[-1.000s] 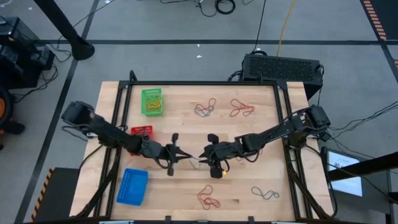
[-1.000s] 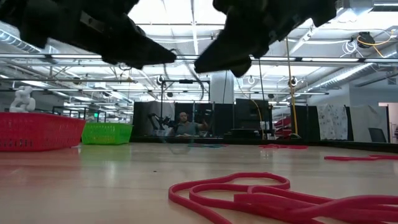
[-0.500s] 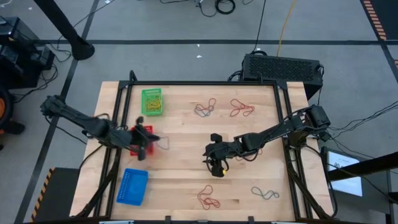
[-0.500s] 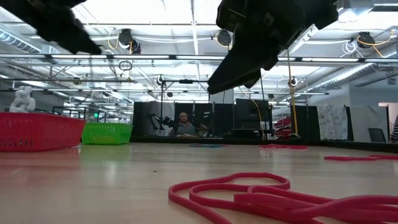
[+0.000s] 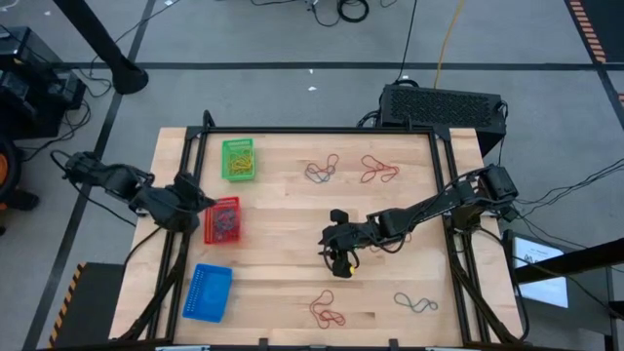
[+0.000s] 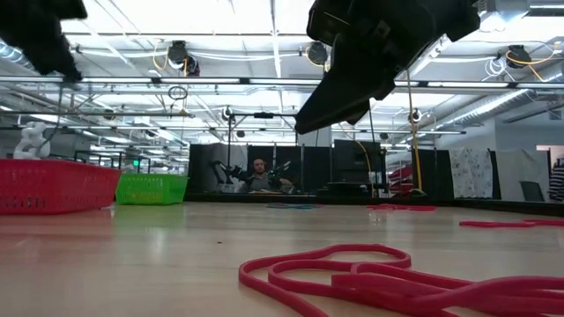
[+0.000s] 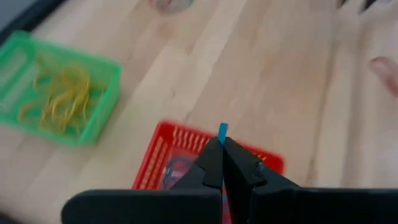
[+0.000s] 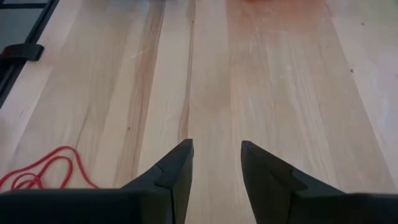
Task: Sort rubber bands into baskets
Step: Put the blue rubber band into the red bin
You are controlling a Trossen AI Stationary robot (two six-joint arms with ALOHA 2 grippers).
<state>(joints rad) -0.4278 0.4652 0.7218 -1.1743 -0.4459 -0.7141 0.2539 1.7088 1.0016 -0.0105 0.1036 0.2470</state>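
My left gripper is at the table's left side, by the left edge of the red basket. It is shut on a blue rubber band, of which only a short bit shows. The red basket lies below its fingertips and holds several bands. The green basket holds yellow bands. The blue basket stands at the near left. My right gripper is open and empty above the table's middle. My left gripper pinches the blue rubber band between its two shut fingertips. A short blue bit sticks out past the tips. The rest of the band is hidden by the fingers. The band is clear of the table, above the red basket.
Loose rubber bands lie on the table: a red and blue bunch and a red one at the far side, a red one and a blue-green one at the near side. A black box stands beyond the far edge.
My left gripper has gone from the table's middle, close to my right gripper, toward the table's left edge, and is now by the red basket. My right gripper has stayed near the middle.
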